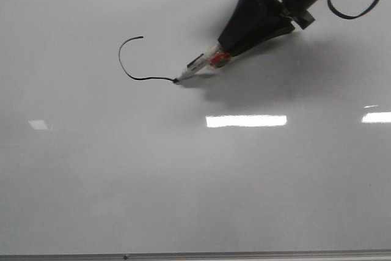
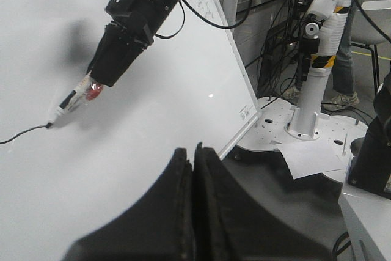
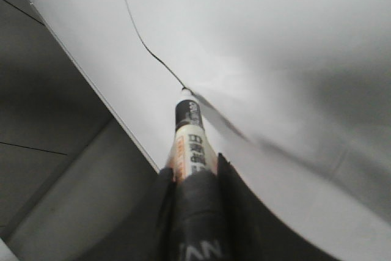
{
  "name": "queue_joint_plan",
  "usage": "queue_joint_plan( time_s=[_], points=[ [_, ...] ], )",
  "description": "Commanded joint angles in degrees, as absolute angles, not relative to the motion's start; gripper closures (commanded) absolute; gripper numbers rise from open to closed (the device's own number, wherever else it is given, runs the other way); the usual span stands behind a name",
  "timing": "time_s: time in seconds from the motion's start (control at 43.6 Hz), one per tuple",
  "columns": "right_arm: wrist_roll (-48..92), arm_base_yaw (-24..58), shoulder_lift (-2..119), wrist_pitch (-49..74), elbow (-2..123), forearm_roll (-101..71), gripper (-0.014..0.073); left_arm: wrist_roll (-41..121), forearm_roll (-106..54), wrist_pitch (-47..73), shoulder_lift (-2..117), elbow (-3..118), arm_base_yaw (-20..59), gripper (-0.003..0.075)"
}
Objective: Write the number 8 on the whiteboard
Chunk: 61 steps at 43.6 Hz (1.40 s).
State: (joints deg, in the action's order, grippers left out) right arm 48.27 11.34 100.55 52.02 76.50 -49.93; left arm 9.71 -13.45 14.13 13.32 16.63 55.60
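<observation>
The whiteboard (image 1: 183,181) is a glossy pale grey board filling the front view. A thin black curved stroke (image 1: 125,65), only part of a figure, runs from an upper hook down to the pen tip; no full number 8 shows. My right gripper (image 1: 235,47) is shut on a white marker (image 1: 198,65) with a red band, its tip touching the board at the stroke's end. In the right wrist view the marker (image 3: 189,145) sticks out between the fingers with the stroke (image 3: 146,41) beyond. My left gripper (image 2: 193,151) is shut and empty, off the board's side.
White rectangular glare patches (image 1: 246,121) lie on the board. A thin grey edge strip (image 1: 195,255) runs along the bottom. In the left wrist view a white robot base (image 2: 305,126), cables and a loose paper sheet (image 2: 311,160) lie beside the board's edge (image 2: 235,59).
</observation>
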Motion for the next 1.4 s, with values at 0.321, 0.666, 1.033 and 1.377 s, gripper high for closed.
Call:
queue_joint_plan(
  time_s=[0.321,0.666,1.033,1.377],
  points=[
    [51.1,19.1,99.8,36.6,68.2,-54.4,0.0655,9.1,-14.1,9.4,13.8,18.3,55.6,0.0741],
    [60.0,24.9,101.1,29.9,69.0,-71.8,0.0655,9.1,-14.1,9.4,13.8,18.3,55.6,0.0741],
    [60.3,22.1,99.3,30.1,70.1,-72.2,0.0655,9.1,-14.1,9.4,13.8,18.3,55.6,0.0741],
    [60.5,11.5,94.9,36.9,70.0,-72.1,0.0655,9.1,-14.1,9.4,13.8,18.3,55.6,0.0741]
  ],
)
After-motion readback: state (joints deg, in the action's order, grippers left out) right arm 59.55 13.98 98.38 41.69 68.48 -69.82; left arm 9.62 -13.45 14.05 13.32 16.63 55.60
